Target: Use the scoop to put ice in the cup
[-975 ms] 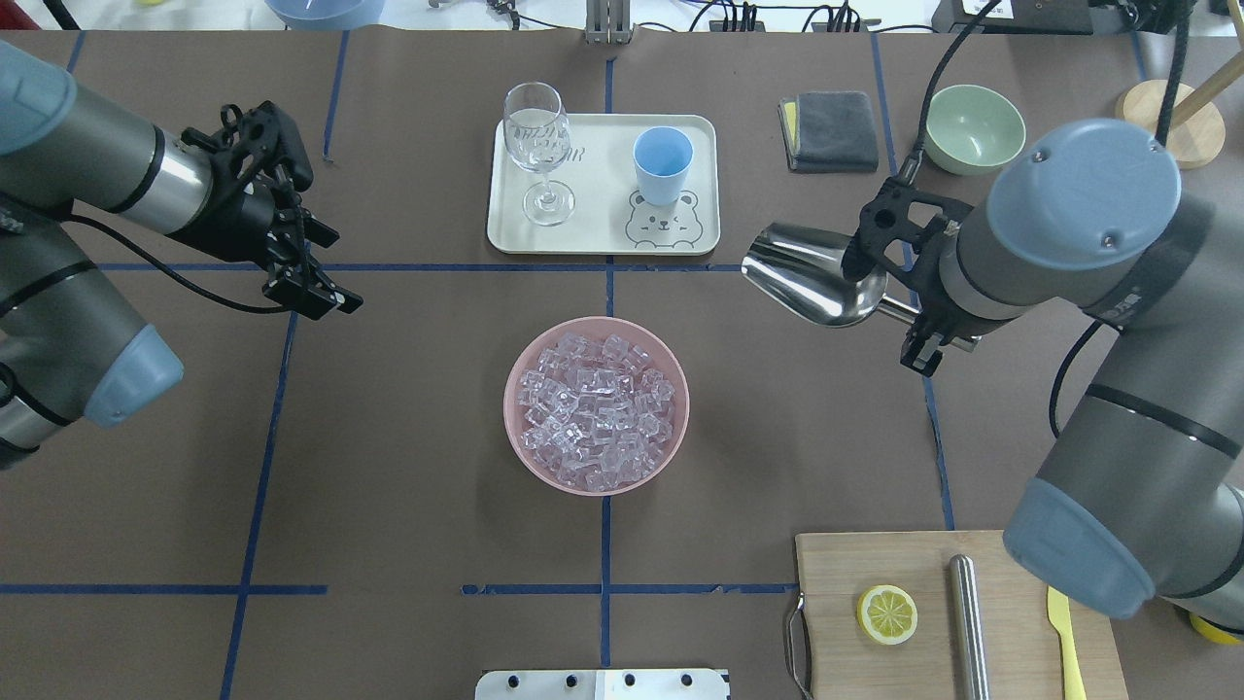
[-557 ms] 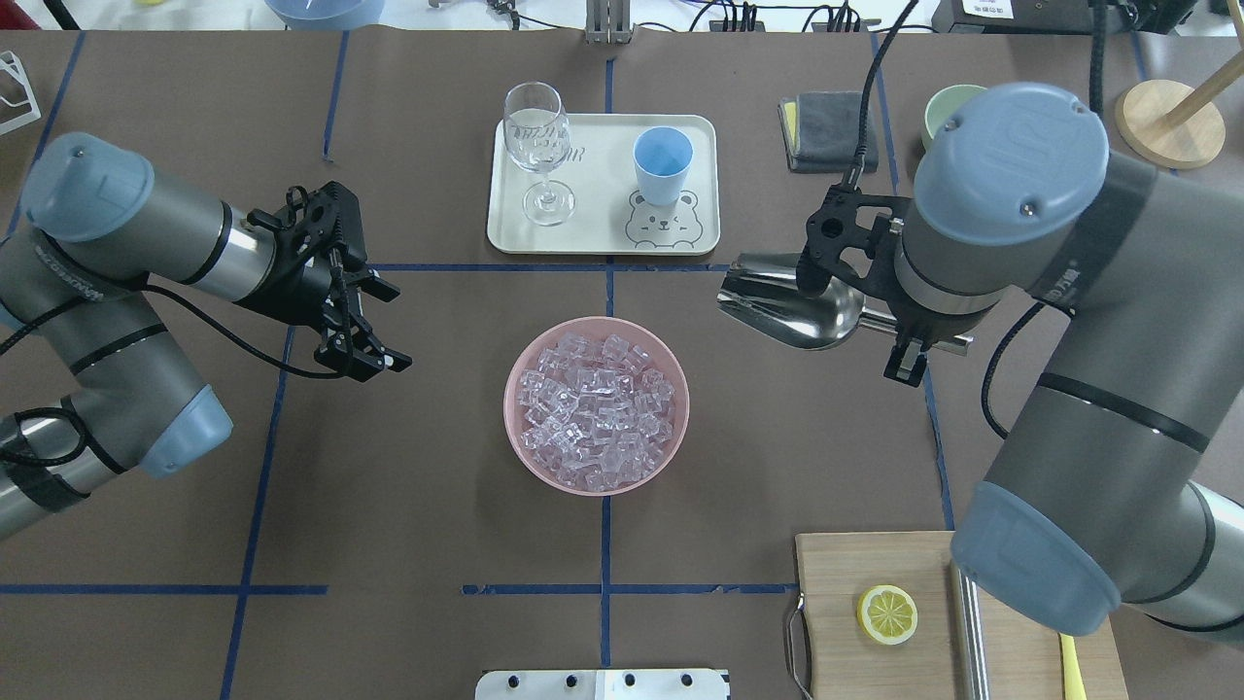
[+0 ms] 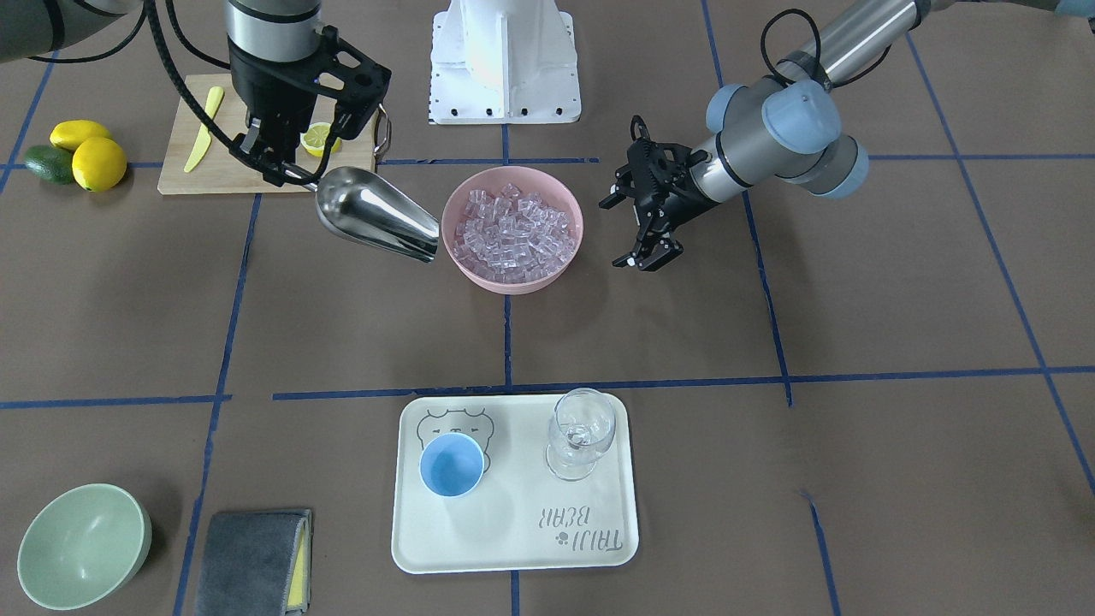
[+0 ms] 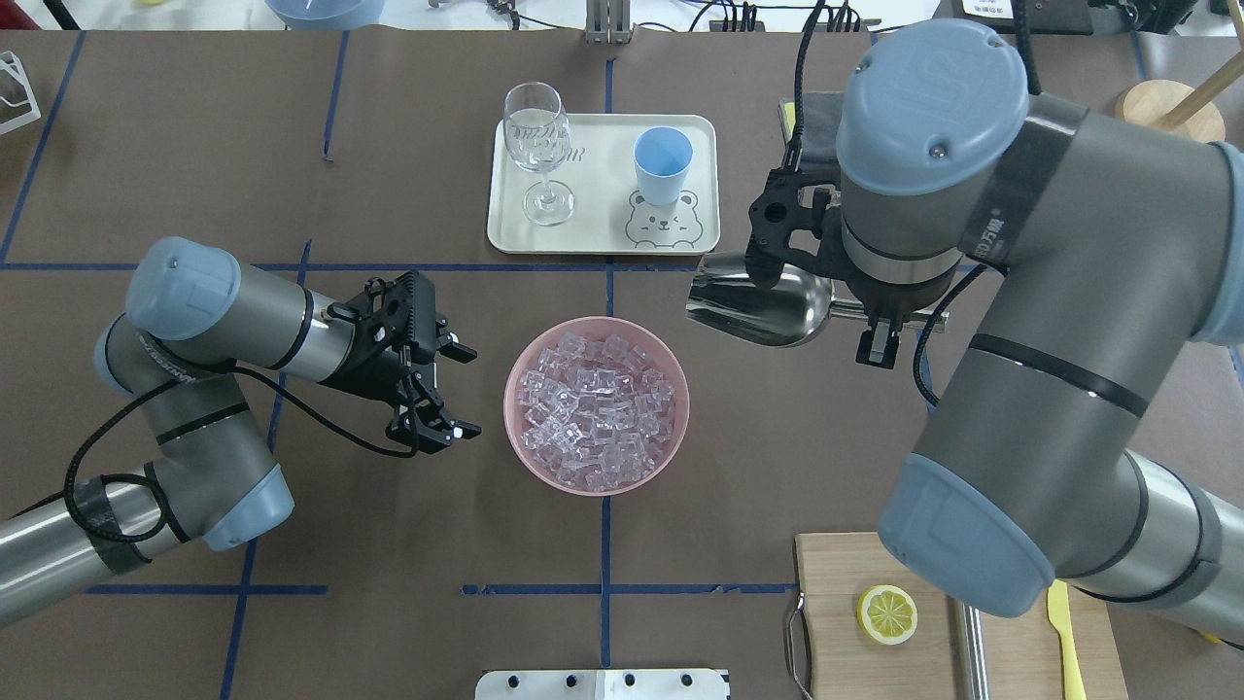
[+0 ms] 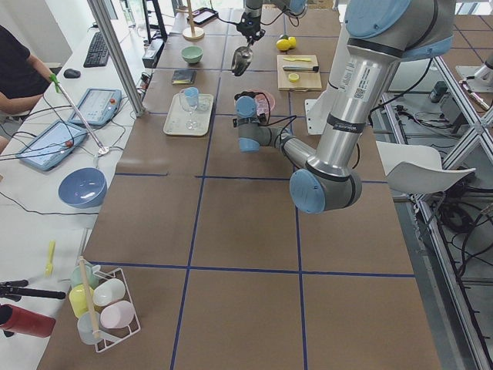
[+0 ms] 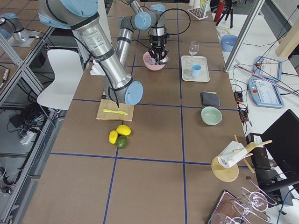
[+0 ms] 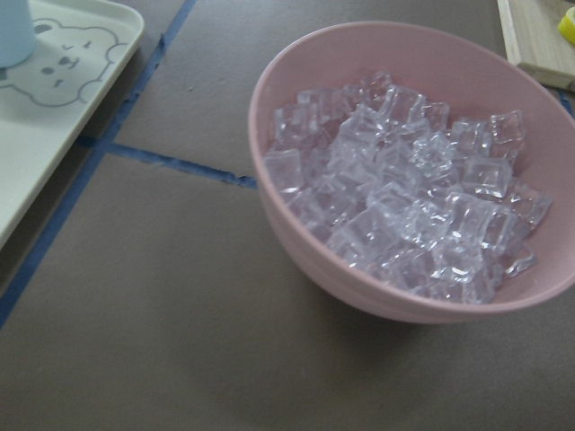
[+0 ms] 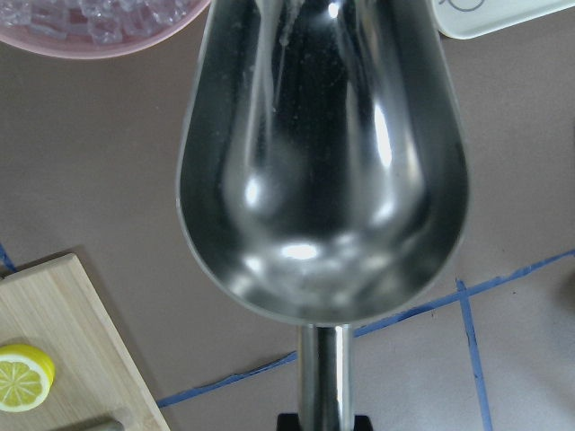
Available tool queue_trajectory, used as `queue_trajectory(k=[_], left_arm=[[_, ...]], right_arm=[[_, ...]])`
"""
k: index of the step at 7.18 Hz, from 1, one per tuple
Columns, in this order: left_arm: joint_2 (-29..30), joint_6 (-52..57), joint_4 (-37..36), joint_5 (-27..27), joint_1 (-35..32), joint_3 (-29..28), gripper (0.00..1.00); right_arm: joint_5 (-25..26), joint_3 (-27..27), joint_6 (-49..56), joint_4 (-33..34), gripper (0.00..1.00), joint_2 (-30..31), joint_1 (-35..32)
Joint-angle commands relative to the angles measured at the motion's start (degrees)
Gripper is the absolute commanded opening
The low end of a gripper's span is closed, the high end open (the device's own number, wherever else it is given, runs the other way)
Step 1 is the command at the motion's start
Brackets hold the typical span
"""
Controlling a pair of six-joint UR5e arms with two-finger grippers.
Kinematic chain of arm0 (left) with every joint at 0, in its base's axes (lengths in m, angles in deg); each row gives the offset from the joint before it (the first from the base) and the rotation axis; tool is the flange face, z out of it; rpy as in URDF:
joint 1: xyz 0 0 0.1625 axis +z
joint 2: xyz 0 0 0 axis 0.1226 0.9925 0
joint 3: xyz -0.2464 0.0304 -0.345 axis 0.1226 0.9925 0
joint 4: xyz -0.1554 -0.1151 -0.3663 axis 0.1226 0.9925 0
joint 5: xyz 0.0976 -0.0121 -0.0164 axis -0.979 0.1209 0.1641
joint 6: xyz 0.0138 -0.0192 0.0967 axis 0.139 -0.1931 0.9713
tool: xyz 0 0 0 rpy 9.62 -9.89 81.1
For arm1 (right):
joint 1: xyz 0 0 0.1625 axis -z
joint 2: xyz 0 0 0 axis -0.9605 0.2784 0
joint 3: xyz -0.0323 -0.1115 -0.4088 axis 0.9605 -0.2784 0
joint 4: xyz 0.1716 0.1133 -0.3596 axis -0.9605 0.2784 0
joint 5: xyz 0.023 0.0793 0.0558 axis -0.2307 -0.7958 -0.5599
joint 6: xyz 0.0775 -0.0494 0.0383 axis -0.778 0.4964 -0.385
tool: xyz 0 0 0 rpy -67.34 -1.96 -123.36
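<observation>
The ice (image 4: 595, 408) fills a pink bowl (image 4: 515, 389) at the table's middle; it also shows in the left wrist view (image 7: 404, 189). The light-blue cup (image 4: 662, 163) stands upright on a white tray (image 4: 603, 238) beyond the bowl. My right gripper (image 4: 878, 321) is shut on the handle of the steel scoop (image 4: 753, 301). The scoop is held in the air just right of the bowl, with its mouth toward the bowl. The scoop (image 8: 323, 162) is empty. My left gripper (image 4: 465, 392) is open and empty, just left of the bowl.
A clear wine glass (image 4: 537, 146) stands on the tray left of the cup. A cutting board (image 4: 836, 622) with a lemon slice (image 4: 886, 613) lies at the near right. A green bowl (image 3: 81, 543) and grey cloth (image 3: 252, 560) lie far right.
My left gripper has moved right and nearer, up to the bowl's left side. My right arm has carried the scoop left, toward the bowl's rim.
</observation>
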Motion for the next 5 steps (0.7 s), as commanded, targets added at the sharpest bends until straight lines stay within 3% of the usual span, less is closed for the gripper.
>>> queue_trajectory(k=[1,3,5], left_arm=[[0.6,7.6,3.6,-2.8,1.6,-2.4,1.00],[1.1,7.8,5.2,-3.5,2.1,-3.0,1.00],[1.4,7.6,5.2,-3.5,2.4,-3.1,1.00]], right_arm=[[0.0,-1.7,4.8,2.4,0.00,-1.9,0.1],[0.1,-4.6,4.9,3.9,0.00,-4.6,0.6],[2.8,-7.5,5.0,9.8,0.00,-9.3,2.5]])
